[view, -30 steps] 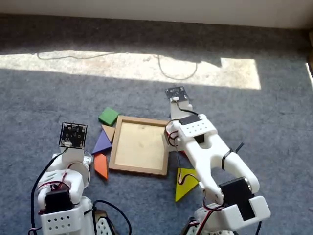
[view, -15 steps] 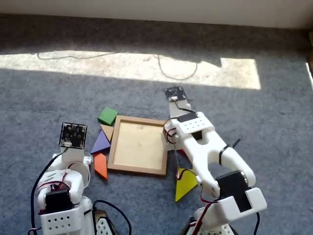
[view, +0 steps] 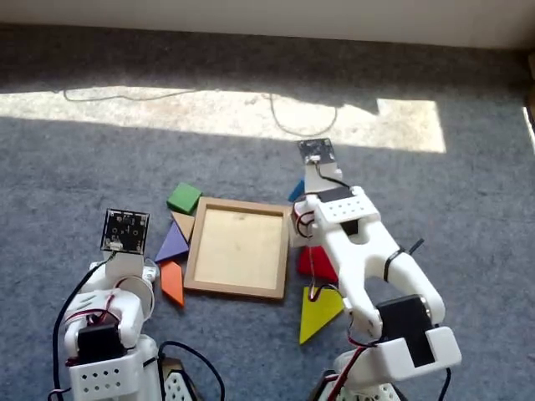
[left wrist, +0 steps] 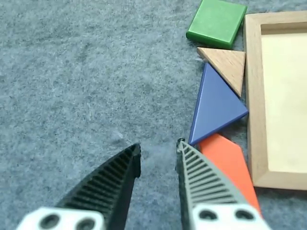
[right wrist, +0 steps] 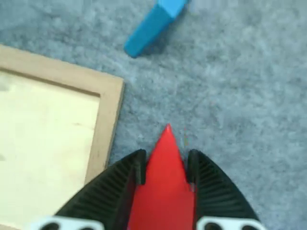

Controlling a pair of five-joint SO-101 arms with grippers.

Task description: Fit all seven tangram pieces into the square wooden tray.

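red triangle (right wrist: 165,163) between part-open right jaws, tip poking past, beside tray (right wrist: 108,120)

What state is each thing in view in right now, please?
tray: empty.
red triangle: between the right gripper's jaws, beside the tray.
right gripper: part open around the red triangle.
left gripper: open, empty, over the carpet.
green square: loose on the carpet, outside the tray.
yellow triangle: loose on the carpet, outside the tray.
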